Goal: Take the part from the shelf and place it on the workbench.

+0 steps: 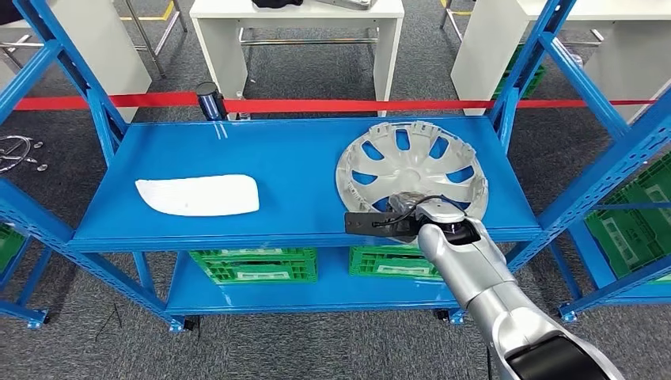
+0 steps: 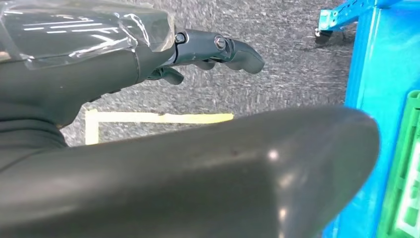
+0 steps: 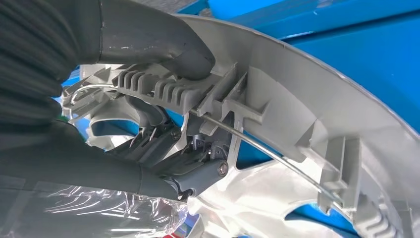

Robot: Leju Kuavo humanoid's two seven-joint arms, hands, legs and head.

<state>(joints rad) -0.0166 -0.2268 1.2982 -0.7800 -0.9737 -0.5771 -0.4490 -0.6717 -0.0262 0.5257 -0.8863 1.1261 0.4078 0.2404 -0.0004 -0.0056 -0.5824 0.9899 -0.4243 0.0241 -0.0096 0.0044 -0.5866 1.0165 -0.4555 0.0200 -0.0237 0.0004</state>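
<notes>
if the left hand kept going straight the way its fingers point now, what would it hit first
Probably nothing soon. In the left wrist view the left hand hangs with its fingers pointing out over grey carpet, with a yellow tape mark beneath. The blue shelf frame stands further along that way and may come first, though depth is unclear.

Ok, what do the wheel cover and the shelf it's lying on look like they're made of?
The wheel cover looks like moulded plastic with a silver-grey satin finish: the right wrist view shows thin ribs and clip tabs on its back, plus a thin metal-looking wire ring. The right hand grips its near rim. The shelf looks like sheet metal in glossy blue paint, judging by its sheen and perforated uprights.
</notes>
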